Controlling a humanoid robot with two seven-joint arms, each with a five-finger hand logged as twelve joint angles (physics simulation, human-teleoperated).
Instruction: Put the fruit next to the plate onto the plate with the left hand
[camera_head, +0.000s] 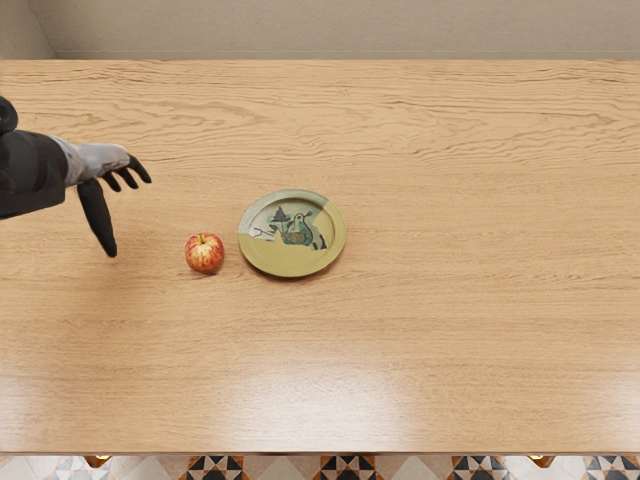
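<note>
Left hand comes in from the left edge, fingers spread & relaxed, holding nothing, thumb pointing down toward the counter. Apple sits on the counter to the hand's right & a bit nearer the camera, apart from it. Plate, w/ a bird picture, lies just beyond the apple, further right, not touching it.

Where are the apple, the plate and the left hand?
apple (204, 252), head view, middle of its red skin.
plate (288, 266), head view, bare lower rim.
left hand (103, 170), head view, middle of the open hand.
</note>
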